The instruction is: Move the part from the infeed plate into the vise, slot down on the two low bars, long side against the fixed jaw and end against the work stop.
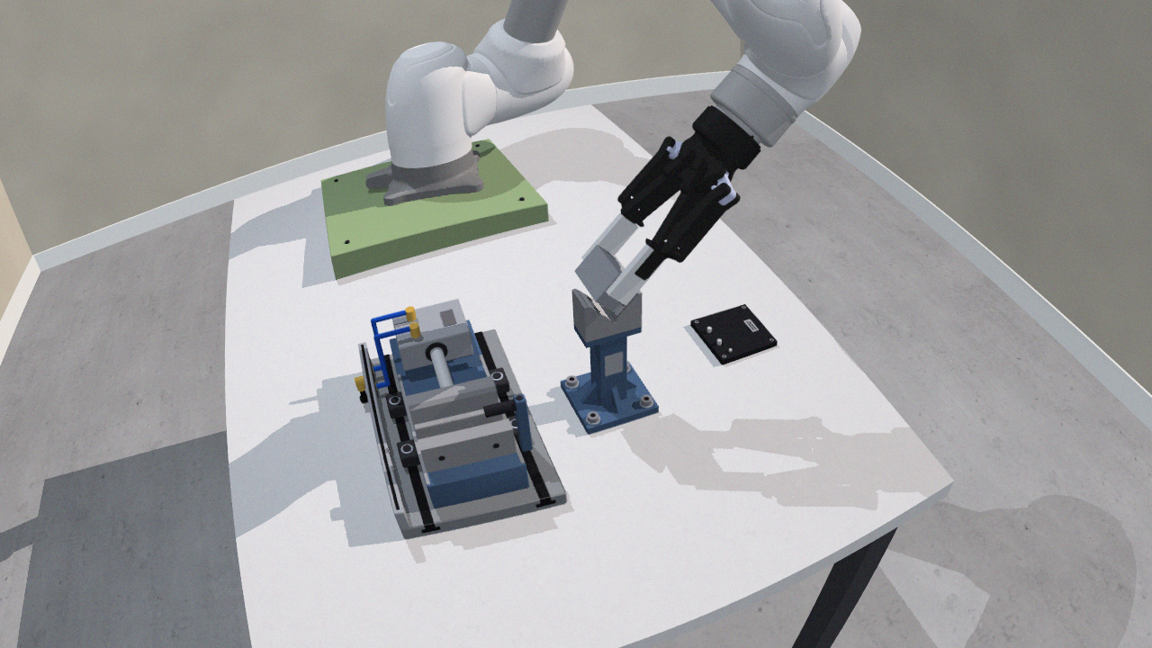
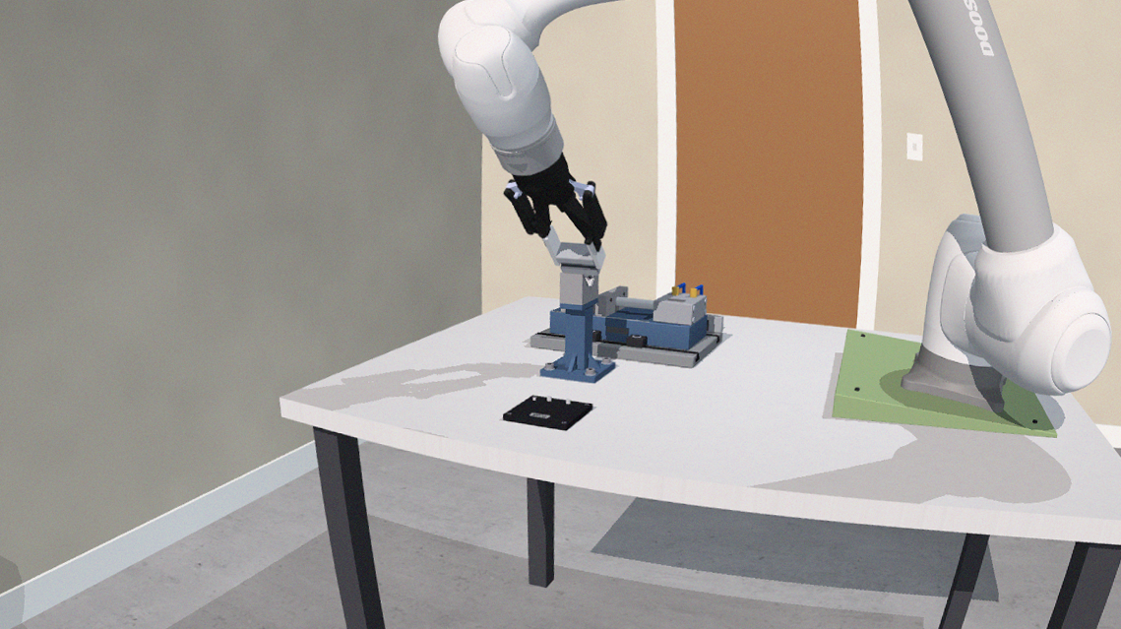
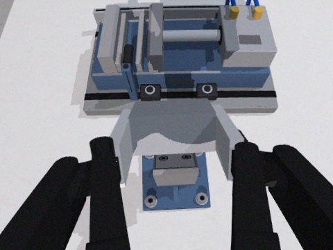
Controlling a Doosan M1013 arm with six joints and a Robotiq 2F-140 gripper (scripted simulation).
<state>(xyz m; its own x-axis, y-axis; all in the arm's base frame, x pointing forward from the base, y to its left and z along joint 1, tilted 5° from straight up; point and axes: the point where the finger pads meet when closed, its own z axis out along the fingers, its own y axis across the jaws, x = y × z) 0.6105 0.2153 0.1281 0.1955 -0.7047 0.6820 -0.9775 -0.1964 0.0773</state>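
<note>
My gripper point(image 1: 606, 283) is shut on the part point(image 1: 598, 267), a grey block, and holds it tilted right over the notch of the V-block point(image 1: 606, 320). I cannot tell whether the part touches the V-block. In the wrist view the part point(image 3: 173, 126) spans between my two grey finger pads, with the V-block's stand point(image 3: 176, 180) below it. In the exterior view the part point(image 2: 573, 256) sits at the top of the V-block point(image 2: 578, 291). The vise point(image 1: 454, 418) stands open to the left on the table. The black infeed plate point(image 1: 733, 332) is bare.
The arm's green base plate point(image 1: 430, 205) is at the back of the table. The vise's air cylinder with blue hoses point(image 1: 402, 326) is at its far end. The V-block's blue foot point(image 1: 609, 400) is bolted between the vise and the infeed plate.
</note>
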